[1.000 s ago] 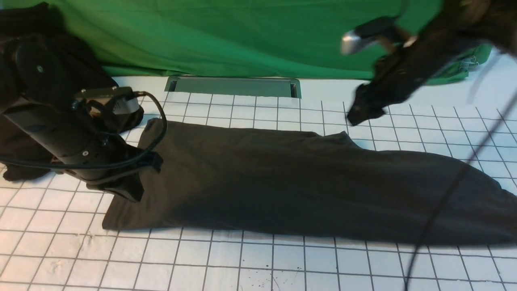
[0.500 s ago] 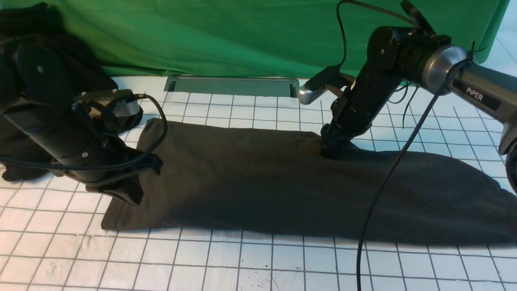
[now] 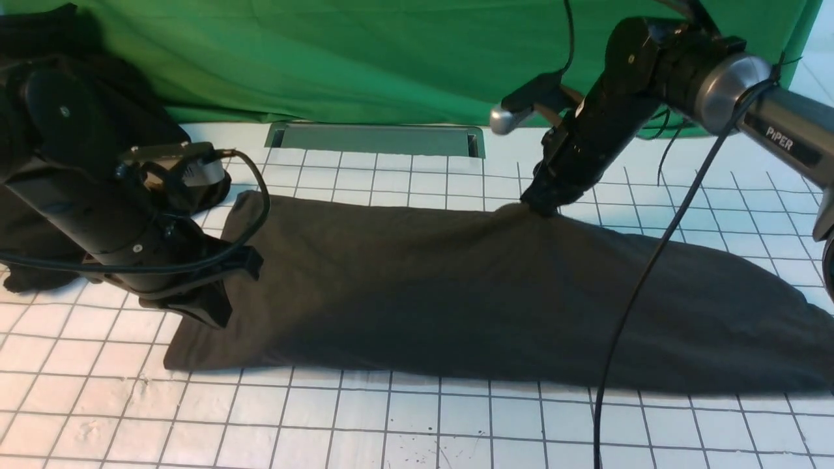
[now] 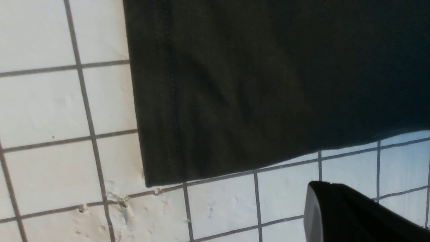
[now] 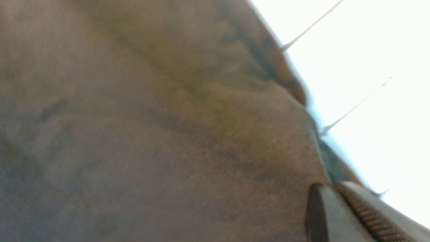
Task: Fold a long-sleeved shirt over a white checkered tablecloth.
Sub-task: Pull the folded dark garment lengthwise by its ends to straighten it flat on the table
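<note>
Brown-black and soft, the long-sleeved shirt (image 3: pixel 456 299) lies flat on the white checkered tablecloth (image 3: pixel 391 423). The right gripper (image 3: pixel 544 205) pinches its edge between closed fingers. The left gripper (image 3: pixel 212 312) is closed and empty, with the shirt's corner just beside its fingers. The shirt looks light and floppy, so edges are best to grab.

Left arm (image 3: pixel 98 215): I reach in low from the left, wrist pitched downward. My left gripper (image 3: pixel 212 312) is closed, with nothing seen between its jaws. Right arm (image 3: pixel 749 107): I extend in from the right, wrist bent steeply down. My right gripper (image 3: pixel 542 203) is clamped on the far edge of the long-sleeved shirt (image 3: pixel 456 299), the fabric peaked at the tips.
</note>
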